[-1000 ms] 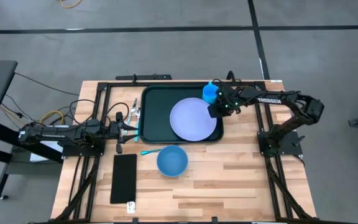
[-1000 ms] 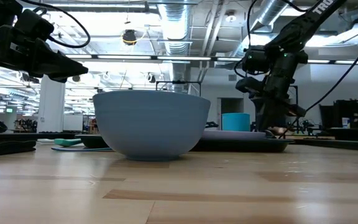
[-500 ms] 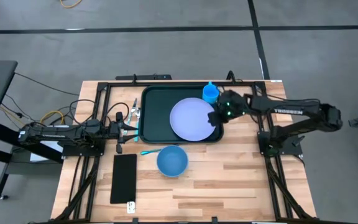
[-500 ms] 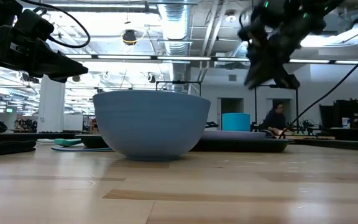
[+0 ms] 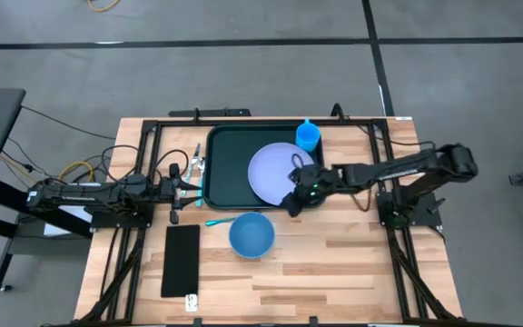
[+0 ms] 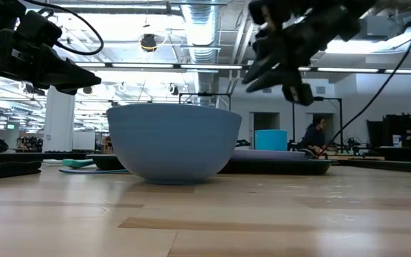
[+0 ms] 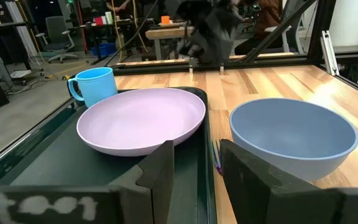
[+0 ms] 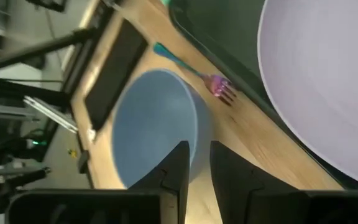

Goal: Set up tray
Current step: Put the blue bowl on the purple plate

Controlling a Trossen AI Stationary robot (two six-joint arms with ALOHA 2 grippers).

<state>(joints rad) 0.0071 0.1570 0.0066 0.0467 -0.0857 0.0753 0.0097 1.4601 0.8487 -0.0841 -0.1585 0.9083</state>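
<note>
The dark tray (image 5: 227, 173) lies at the table's far middle. A lavender plate (image 5: 278, 174) rests on it, and a blue cup (image 5: 308, 136) stands upright in its far right corner. A blue bowl (image 5: 251, 234) sits on the wood near the tray, with a teal fork with pink tines (image 5: 218, 221) lying between the two. My right gripper (image 5: 291, 202) hovers open above the tray's near right corner, its fingers pointing toward the bowl (image 8: 151, 124) and fork (image 8: 194, 74). My left gripper (image 5: 193, 182) waits open at the tray's left rim, facing the plate (image 7: 142, 118).
A narrow flat black rectangle (image 5: 182, 260) lies on the wood to the left of the bowl. Black frame rails run along the table's left, right and far sides. Bare wood stretches over the near half of the table. A person (image 6: 314, 137) is in the room behind.
My right gripper has left the cup at the tray's far right corner, risen, and swung toward the table's near edge and left past the plate's right side, ending above the tray's near right corner by the bowl. The cup stays standing on the tray.
</note>
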